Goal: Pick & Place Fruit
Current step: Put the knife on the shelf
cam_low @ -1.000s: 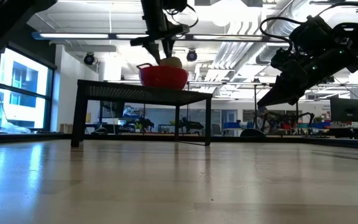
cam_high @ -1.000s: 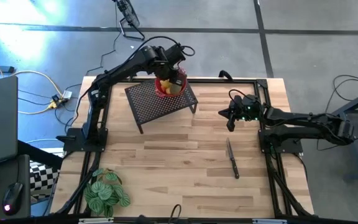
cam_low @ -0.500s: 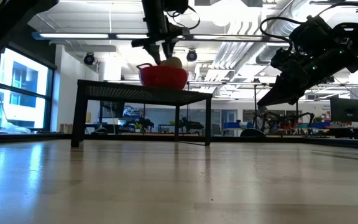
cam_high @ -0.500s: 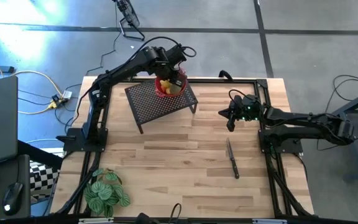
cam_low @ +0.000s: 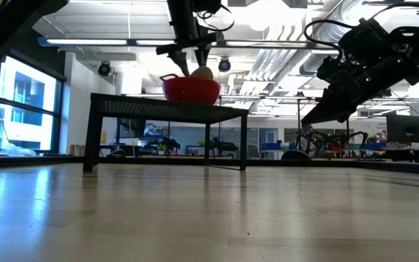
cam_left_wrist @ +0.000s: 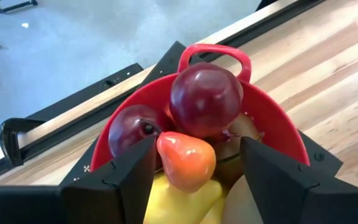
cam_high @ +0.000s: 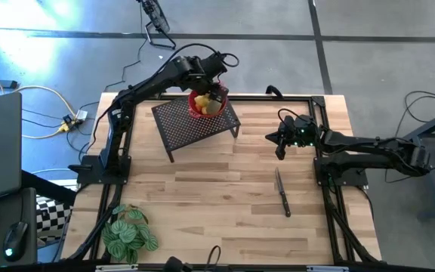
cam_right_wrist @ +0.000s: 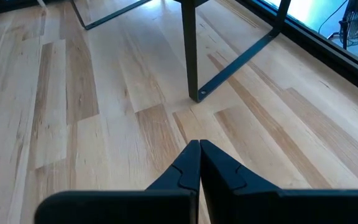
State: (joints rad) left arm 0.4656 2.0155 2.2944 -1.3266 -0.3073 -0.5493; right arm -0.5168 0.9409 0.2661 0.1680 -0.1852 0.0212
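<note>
Left gripper (cam_left_wrist: 194, 171) over red bowl (cam_high: 205, 106), on black mesh stand (cam_high: 195, 123) at table's (cam_high: 225, 204) far side. Fingers (cam_left_wrist: 123, 180) spread apart, straddling small orange pear-shaped fruit (cam_left_wrist: 186, 160) at top of pile; visible gap between fruit and each finger pad in left wrist view, so nothing gripped, fruit resting on the pieces below. Just behind it two dark red balls (cam_left_wrist: 205, 99), one stacked higher, the other (cam_left_wrist: 132, 127) lower beside it. Yellow piece (cam_left_wrist: 176, 202) directly under the orange one (partly hidden by finger housings). Bowl's handle loop (cam_left_wrist: 214, 55) beyond the red balls. From low view, gripper (cam_low: 192, 54) pointing straight down over bowl (cam_low: 191, 89), a pale fruit top (cam_low: 202, 73) poking above rim.

Right gripper (cam_right_wrist: 199, 163) pinched fully together, holding nothing, hovering above bare wood nr a stand leg (cam_right_wrist: 189, 50); in high view (cam_high: 280, 143) at right side of table, well apart from bowl. Knife (cam_high: 282, 193) flat on table nearer the front edge, untouched. Green leafy plant (cam_high: 128, 233) at front-left corner
</note>
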